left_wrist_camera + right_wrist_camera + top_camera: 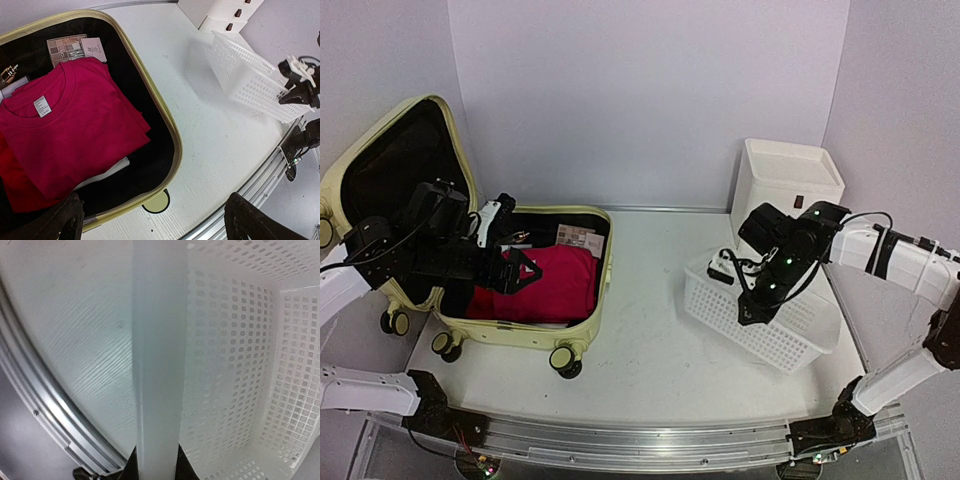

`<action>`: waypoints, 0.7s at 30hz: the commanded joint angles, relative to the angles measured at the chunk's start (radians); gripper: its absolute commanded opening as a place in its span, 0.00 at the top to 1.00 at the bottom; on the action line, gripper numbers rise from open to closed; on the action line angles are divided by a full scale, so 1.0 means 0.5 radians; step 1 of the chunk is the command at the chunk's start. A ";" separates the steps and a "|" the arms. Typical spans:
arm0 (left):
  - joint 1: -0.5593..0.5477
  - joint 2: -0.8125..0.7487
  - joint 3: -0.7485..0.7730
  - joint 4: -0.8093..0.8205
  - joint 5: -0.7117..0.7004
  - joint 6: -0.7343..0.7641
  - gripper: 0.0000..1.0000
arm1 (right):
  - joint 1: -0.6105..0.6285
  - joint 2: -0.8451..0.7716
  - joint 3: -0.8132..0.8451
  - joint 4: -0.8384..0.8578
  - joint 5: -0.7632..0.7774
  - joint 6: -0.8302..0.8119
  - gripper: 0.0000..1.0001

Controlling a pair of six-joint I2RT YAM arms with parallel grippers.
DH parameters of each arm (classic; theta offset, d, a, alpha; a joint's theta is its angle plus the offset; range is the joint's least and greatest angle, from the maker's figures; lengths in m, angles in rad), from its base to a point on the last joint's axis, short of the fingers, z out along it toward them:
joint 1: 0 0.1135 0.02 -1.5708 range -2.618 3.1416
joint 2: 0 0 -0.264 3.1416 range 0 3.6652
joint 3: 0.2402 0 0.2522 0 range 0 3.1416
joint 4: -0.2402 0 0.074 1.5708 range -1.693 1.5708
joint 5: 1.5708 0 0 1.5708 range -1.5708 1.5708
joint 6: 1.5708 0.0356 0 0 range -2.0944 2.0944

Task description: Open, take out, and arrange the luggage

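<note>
The pale yellow-green luggage (582, 352) lies open at the left, lid up, with a folded red shirt (555, 283) inside. In the left wrist view the shirt (70, 125), a makeup palette (66, 48) and the luggage rim (167, 120) show. My left gripper (520, 270) hovers open above the shirt, its fingertips (252, 220) wide apart and empty. My right gripper (752, 310) is shut on the near rim of the white mesh basket (770, 330); the rim (157, 365) runs between its fingers.
A white drawer box (788, 185) stands at the back right, behind the basket. A small gold item (7, 75) lies in the luggage's far corner. The aluminium rail (640, 445) runs along the table's near edge.
</note>
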 commanded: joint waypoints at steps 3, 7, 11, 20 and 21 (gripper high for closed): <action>-0.001 -0.037 0.092 0.052 -0.009 -0.007 0.01 | 0.263 0.247 0.178 -0.187 -0.206 -1.114 1.00; -0.001 -0.064 0.052 0.046 0.004 -0.031 0.02 | 0.340 0.453 0.211 -0.114 -0.055 -1.255 1.00; 0.000 -0.085 -0.006 0.042 -0.018 -0.042 0.01 | 0.357 0.599 0.197 0.045 -0.038 -1.241 1.00; -0.001 0.035 -0.021 0.030 -0.034 -0.045 0.02 | 0.484 0.694 0.050 0.328 0.043 -1.055 1.00; -0.001 0.059 -0.014 0.029 -0.026 -0.053 0.02 | 0.503 0.703 0.047 0.337 0.061 -1.041 1.00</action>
